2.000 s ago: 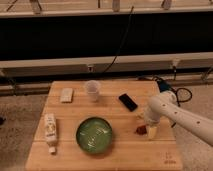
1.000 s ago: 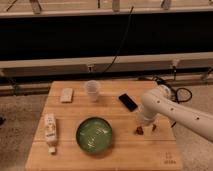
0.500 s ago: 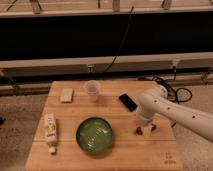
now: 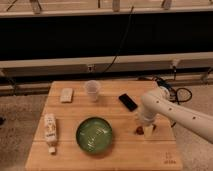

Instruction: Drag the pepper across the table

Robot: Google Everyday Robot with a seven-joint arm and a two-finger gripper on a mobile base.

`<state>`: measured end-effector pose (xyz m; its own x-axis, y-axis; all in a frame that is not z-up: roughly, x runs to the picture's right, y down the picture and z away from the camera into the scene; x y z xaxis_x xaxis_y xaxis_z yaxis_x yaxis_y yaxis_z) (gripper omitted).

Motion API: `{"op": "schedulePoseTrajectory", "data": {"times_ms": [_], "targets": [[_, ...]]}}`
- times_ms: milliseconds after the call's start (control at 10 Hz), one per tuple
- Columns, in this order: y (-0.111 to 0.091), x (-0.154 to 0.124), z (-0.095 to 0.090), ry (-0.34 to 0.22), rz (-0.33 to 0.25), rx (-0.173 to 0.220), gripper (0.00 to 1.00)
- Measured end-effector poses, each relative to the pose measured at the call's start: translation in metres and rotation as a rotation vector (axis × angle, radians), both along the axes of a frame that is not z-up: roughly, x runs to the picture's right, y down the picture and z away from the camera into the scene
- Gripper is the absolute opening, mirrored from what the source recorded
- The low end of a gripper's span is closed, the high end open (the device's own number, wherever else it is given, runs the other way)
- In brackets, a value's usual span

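The gripper (image 4: 146, 129) works before a dark wall panel, pale ledge and speckled floor (image 4: 20, 115).

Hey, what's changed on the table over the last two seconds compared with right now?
The arm swung leftward, bringing the end effector slightly up at the pepper, which has slid a little left toward the green bowl. The bowl, phone, cup, sponge and bottle stayed where they were on the table.
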<state>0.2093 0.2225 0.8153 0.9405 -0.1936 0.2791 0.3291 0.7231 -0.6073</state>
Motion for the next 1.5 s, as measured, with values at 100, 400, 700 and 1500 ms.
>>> {"op": "schedulePoseTrajectory", "data": {"times_ms": [100, 400, 700, 1500], "targets": [[0.001, 0.002, 0.002, 0.001, 0.003, 0.003, 0.69], [0.003, 0.006, 0.004, 0.000, 0.006, 0.009, 0.38], [0.002, 0.005, 0.001, -0.011, -0.002, 0.016, 0.10], [0.013, -0.033, -0.010, -0.098, -0.061, -0.009, 0.00]]}}
